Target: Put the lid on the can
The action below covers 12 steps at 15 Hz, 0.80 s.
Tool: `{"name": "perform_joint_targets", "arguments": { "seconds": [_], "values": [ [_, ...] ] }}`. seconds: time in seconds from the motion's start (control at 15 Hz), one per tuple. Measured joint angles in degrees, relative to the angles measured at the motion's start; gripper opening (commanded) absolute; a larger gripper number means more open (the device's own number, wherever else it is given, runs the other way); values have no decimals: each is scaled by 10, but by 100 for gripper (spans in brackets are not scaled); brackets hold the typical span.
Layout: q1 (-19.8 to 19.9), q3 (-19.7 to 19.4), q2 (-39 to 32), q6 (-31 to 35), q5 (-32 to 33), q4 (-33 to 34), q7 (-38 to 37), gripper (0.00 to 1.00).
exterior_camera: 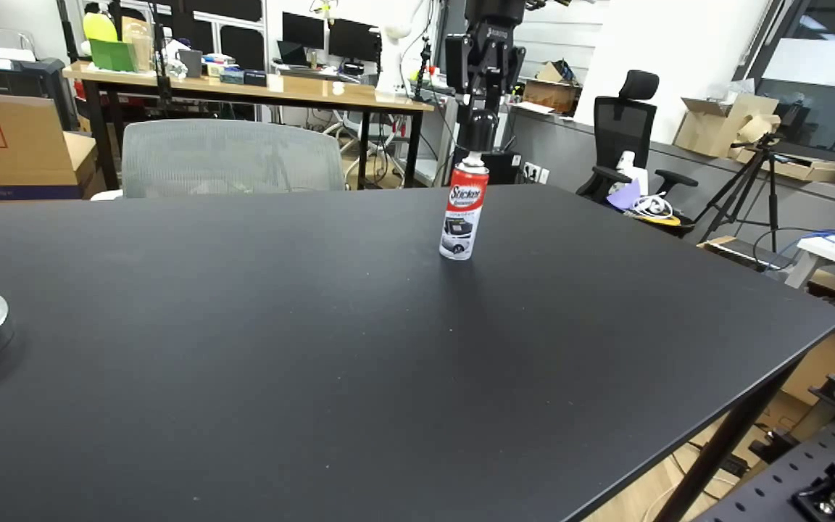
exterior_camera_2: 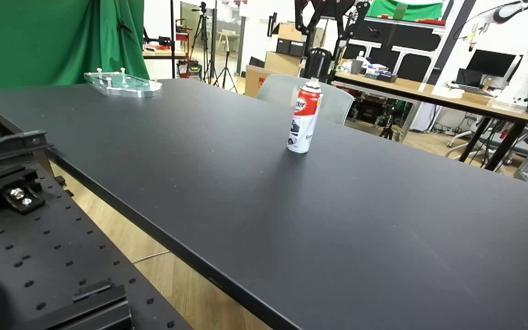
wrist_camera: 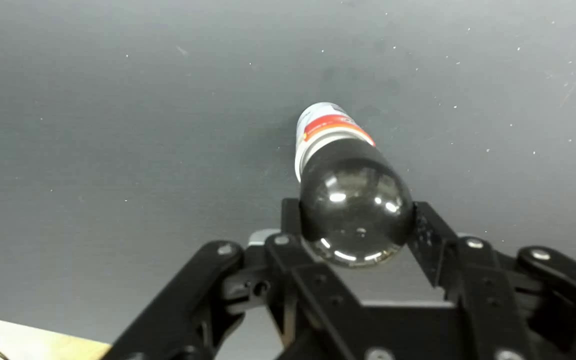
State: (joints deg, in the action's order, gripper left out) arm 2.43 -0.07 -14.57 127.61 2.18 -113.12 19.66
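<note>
The can (exterior_camera: pixel 462 214), with its red and white label, stands upright on the black table in both exterior views (exterior_camera_2: pixel 305 120). My gripper (wrist_camera: pixel 355 216) is shut on the lid (wrist_camera: pixel 357 192), a glossy black domed cap, with one finger on each side. The gripper also shows above the can in both exterior views (exterior_camera: pixel 485 98) (exterior_camera_2: pixel 322 51). The lid (exterior_camera: pixel 478 130) is held over the can's top, open side down (exterior_camera_2: pixel 317 63). The can's white nozzle and neck show just below its rim. I cannot tell whether the lid touches the nozzle. In the wrist view the lid hides the can's top (wrist_camera: pixel 324 120).
The black table (exterior_camera: pixel 280 348) spreads around the can. A clear plate with white pegs (exterior_camera_2: pixel 126 86) stands at the table's far end. A grey chair (exterior_camera: pixel 233 156) stands behind the table edge. A perforated dark mount (exterior_camera_2: pixel 62 256) sits beside the table.
</note>
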Motion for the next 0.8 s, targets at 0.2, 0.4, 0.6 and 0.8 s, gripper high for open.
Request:
{"name": "perform_joint_targets", "arguments": {
  "seconds": [0.2, 0.4, 0.6, 0.8],
  "values": [
    [0, 0, -14, 5, 0, 5, -5, 32],
    [0, 0, -23, 9, 0, 7, -7, 32],
    [0, 0, -28, 11, 0, 7, -10, 32],
    [1, -1, -30, 12, 0, 7, -13, 32]
  ]
}}
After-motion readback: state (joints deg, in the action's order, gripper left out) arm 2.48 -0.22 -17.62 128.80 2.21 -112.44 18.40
